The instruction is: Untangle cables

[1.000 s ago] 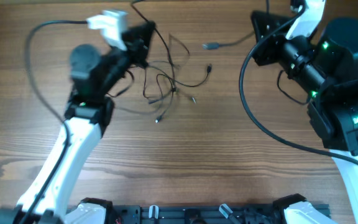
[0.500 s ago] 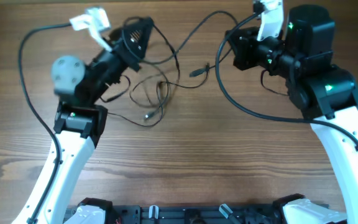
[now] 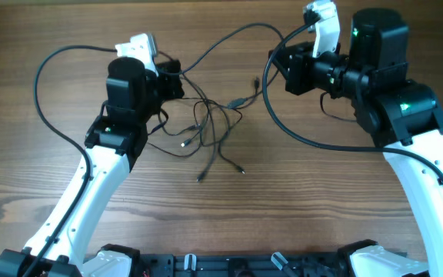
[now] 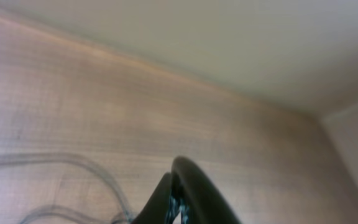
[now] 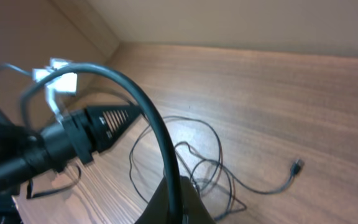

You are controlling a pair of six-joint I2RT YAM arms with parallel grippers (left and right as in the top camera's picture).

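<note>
The cables are thin black cords lying in a loose tangle on the wooden table between my arms, with small plug ends splayed out toward the front. One cord arcs from my left gripper over to my right gripper. My left gripper is shut, just left of the tangle. My right gripper is shut with that cord rising out of it. The tangle and one plug lie beyond it.
A thick black robot cable loops down from the right arm close to the tangle's right side. Another thick one curves left of the left arm. The left arm faces the right wrist view. The table's far edge meets a wall.
The right arm has swung toward the left one. The left gripper dropped from the far edge to beside the tangle. The cords have spread, with plug ends now trailing toward the front.
</note>
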